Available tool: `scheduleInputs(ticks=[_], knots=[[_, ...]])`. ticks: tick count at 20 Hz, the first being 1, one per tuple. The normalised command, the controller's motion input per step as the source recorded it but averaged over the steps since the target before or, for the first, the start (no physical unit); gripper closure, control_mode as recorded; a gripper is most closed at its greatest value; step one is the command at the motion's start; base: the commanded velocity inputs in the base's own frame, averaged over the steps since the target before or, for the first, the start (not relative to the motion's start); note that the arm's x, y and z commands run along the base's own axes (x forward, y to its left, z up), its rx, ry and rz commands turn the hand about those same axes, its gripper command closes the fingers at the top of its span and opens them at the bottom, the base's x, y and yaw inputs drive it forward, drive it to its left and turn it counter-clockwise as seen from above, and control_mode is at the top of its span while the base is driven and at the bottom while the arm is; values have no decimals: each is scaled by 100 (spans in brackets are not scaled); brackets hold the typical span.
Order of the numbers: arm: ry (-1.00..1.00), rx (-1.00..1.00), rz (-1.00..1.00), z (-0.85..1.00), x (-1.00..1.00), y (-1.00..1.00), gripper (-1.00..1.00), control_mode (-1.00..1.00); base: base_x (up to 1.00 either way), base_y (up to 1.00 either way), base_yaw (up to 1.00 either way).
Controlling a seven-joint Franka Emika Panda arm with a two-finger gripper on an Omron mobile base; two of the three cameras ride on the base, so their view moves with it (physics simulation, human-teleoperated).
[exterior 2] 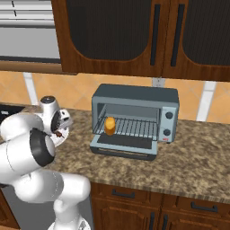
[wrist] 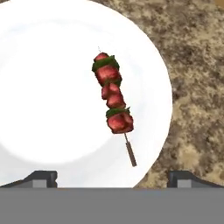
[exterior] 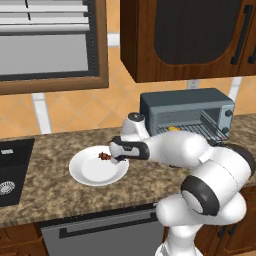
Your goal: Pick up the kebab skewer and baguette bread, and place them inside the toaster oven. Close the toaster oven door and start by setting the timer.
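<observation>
The kebab skewer [wrist: 113, 98], red and dark green chunks on a thin stick, lies on the white plate [wrist: 39, 109] with its bare end pointing toward the hand. My gripper [wrist: 113, 179] hovers just above it, open, fingertips [wrist: 41, 178] wide apart with nothing between them. From the left base view, the gripper [exterior: 118, 159] sits over the plate's [exterior: 90, 172] right side, next to the skewer [exterior: 104, 156]. The baguette bread [exterior 2: 109, 126] rests on the wire rack inside the toaster oven [exterior 2: 134, 95], at the left. The toaster oven door [exterior 2: 124, 148] hangs open, folded down flat.
A dark sink [exterior: 10, 170] is set in the speckled counter [exterior: 45, 200] left of the plate. Dark wood cabinets [exterior 2: 134, 36] hang above the oven. The oven's knobs [exterior 2: 169, 123] are on its right side. My own arm [exterior: 180, 150] spans between plate and oven.
</observation>
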Motion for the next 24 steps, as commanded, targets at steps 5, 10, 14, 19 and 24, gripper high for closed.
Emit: scheduleInputs(ticks=[5, 10, 14, 19, 24], knots=[[14, -19, 12, -25, 68, 2, -100, -100, 0, 0, 0], [6, -9, 4, -35, 21, 19, -100, -100, 0, 0, 0], [7, -3, 0, -32, 0, 8, -100, -100, 0, 0, 0], [2, -4, 0, -32, 0, 0, -100, -100, 0, 0, 0], [0, -1, 0, -17, -6, 0, -100, -100, 0, 0, 0]])
